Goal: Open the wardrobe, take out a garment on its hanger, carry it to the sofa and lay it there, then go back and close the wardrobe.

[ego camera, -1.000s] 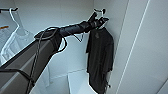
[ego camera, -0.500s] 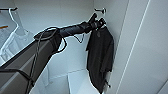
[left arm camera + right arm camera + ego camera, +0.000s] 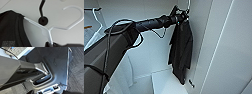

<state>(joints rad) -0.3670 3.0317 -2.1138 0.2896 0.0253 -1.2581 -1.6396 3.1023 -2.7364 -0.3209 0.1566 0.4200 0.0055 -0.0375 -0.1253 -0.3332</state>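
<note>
The wardrobe [image 3: 224, 50] stands open, with its white door at the right and its white interior behind. My left arm reaches in from the left, and my left gripper [image 3: 180, 16] is up at the top of the hanger [image 3: 187, 6], shut on its neck. The garment [image 3: 181, 50], a black T-shirt, hangs down from the hanger beside the door edge. In the left wrist view the white hanger [image 3: 48, 30] has its hook beside the black peg [image 3: 43, 20], not over it, and the garment [image 3: 10, 28] drapes over one shoulder of the hanger.
A white shirt on another hanger [image 3: 95, 22] hangs at the wardrobe's left side. A white shelf [image 3: 159, 82] lies below the garment. The right wrist view looks down on the robot's own base [image 3: 37, 72] and grey carpet [image 3: 77, 72].
</note>
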